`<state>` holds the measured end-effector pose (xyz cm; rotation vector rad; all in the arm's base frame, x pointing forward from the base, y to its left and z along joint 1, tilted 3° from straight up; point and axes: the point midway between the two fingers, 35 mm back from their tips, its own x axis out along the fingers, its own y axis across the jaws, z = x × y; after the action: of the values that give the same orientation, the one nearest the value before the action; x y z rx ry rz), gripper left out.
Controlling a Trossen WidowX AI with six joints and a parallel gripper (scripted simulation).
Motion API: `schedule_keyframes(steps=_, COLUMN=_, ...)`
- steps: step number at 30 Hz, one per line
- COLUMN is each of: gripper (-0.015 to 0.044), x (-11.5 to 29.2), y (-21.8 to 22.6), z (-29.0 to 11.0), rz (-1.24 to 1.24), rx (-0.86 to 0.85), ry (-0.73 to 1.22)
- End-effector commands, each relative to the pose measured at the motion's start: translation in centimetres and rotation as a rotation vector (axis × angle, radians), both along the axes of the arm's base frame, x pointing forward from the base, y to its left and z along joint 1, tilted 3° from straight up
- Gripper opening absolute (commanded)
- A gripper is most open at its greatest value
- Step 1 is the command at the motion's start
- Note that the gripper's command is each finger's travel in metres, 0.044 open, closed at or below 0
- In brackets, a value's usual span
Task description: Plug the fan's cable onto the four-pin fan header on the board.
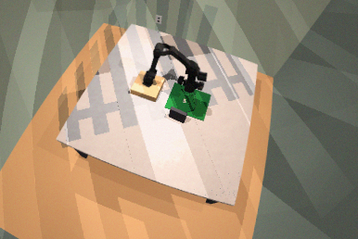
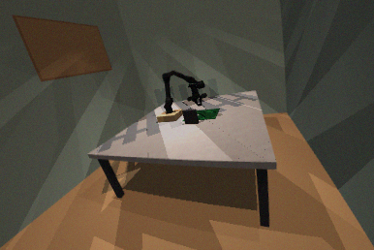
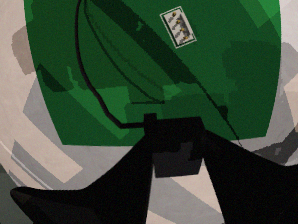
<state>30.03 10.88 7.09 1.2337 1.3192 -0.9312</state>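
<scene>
We've got the gripper (image 3: 174, 163) clamped on the plug (image 3: 174, 145); header (image 3: 178, 27) sits ahead, so align pins squarely before descending.

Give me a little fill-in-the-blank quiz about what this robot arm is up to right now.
1. The gripper is shut on the dark ____ at the end of the cable.
2. The board is coloured ____.
3. The pin header has nothing plugged in, so the job is ____ finished.
4. The arm stands on a ____ block.

Missing words: plug; green; not; tan
</scene>
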Motion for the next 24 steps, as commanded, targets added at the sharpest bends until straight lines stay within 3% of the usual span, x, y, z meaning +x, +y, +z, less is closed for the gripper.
schedule_keyframes(steps=1, gripper=0.0000, x=0.19, y=0.14, z=0.05, rz=0.152, rx=-0.034, ry=-0.010)
schedule_keyframes(steps=17, gripper=0.0000, x=0.51, y=0.58, z=0.16, rz=0.695, rx=-0.125, ry=-0.021)
schedule_keyframes(steps=24, gripper=0.0000, x=0.53, y=0.60, z=0.17, rz=0.718, rx=-0.128, ry=-0.021)
